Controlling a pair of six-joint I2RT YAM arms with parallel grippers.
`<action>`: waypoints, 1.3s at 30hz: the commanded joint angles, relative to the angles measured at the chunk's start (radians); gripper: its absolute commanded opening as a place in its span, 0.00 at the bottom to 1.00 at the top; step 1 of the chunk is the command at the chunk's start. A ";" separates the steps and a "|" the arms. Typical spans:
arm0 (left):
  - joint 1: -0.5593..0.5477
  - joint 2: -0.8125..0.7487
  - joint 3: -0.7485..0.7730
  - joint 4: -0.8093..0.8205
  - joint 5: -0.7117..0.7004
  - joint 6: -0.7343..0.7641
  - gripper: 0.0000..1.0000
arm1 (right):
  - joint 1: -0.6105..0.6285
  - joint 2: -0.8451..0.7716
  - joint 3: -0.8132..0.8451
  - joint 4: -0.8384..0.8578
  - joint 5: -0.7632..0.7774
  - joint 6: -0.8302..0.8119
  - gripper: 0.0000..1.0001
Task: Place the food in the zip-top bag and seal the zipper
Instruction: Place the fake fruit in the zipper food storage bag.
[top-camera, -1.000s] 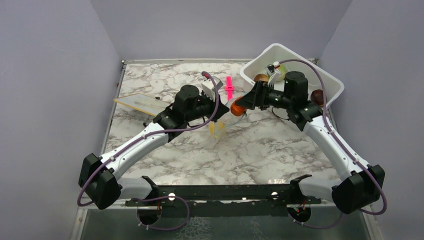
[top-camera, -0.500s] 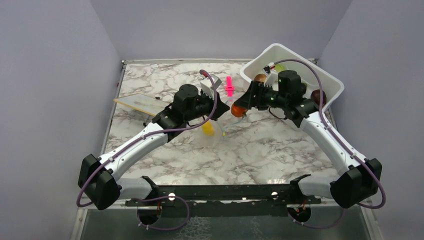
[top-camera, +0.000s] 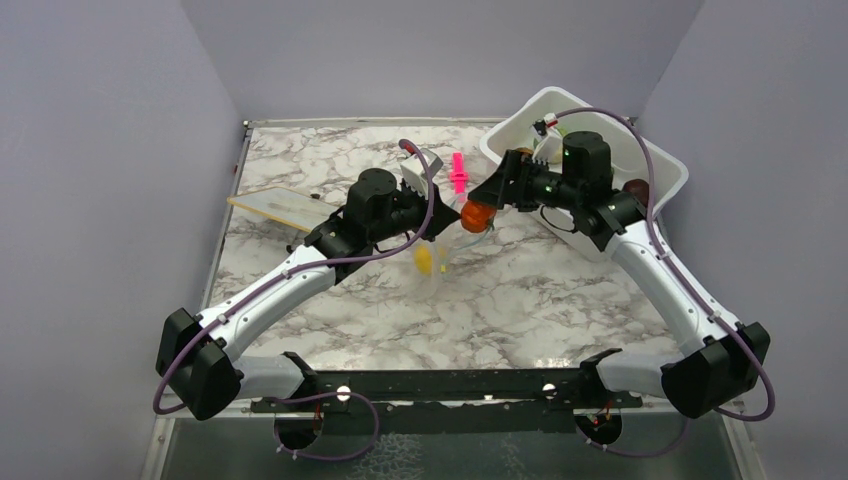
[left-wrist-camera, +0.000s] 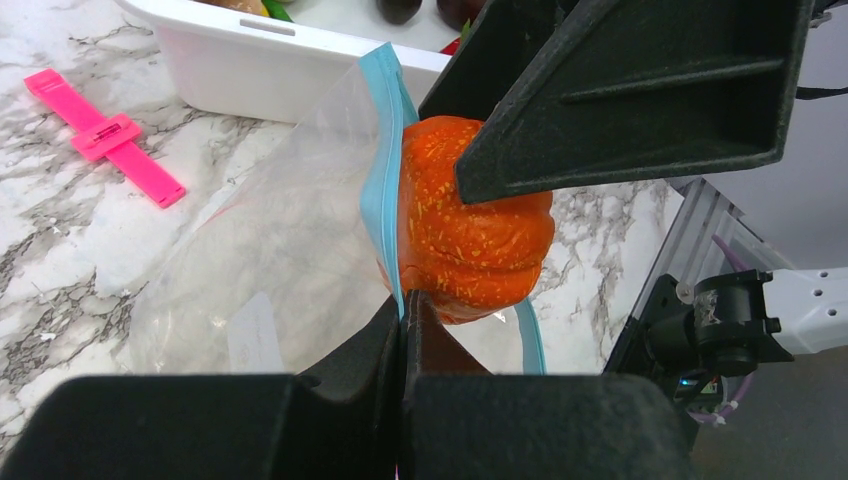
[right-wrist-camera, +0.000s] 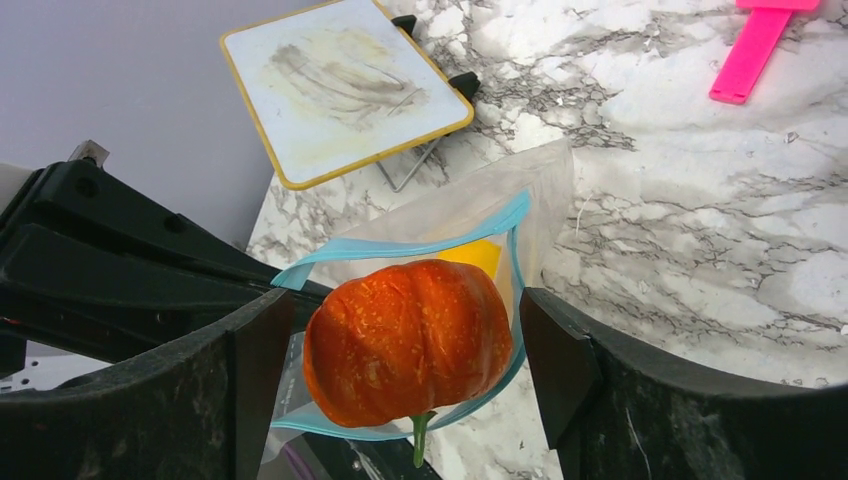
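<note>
At the open mouth of the zip-top bag (left-wrist-camera: 280, 260), the orange pumpkin (right-wrist-camera: 405, 340) sits loose in the open right claw (top-camera: 479, 212), one finger on each side of it and its green stem pointing down. In the left wrist view the light blue zipper (left-wrist-camera: 383, 150) lies against the pumpkin's side, and from the right wrist the strip forms a loop right under it. The left claw (left-wrist-camera: 404, 325) is clenched on the near edge of that zipper, and the bag's clear body hangs from it toward the marble worktop (right-wrist-camera: 700, 250). A yellow piece (right-wrist-camera: 472, 255) lies inside the bag, just below the pumpkin. Behind the bag stands the white tub (left-wrist-camera: 280, 70), with dark pieces in it that are too cropped to name. The pink clip (left-wrist-camera: 105, 137) lies flat on the worktop near the tub, apart from the bag. The pale board (right-wrist-camera: 345, 85) with a yellow rim is propped on a wire stand on the left arm's side.
</note>
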 joint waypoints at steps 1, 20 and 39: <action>-0.005 -0.017 0.003 0.036 0.006 -0.012 0.00 | 0.005 -0.023 0.042 -0.042 0.032 -0.023 0.82; -0.004 -0.022 0.010 0.061 0.022 -0.043 0.00 | 0.006 -0.063 -0.042 -0.039 0.023 -0.046 0.44; -0.004 -0.007 0.012 0.047 -0.006 -0.019 0.00 | 0.006 -0.114 -0.066 -0.099 0.119 -0.140 0.43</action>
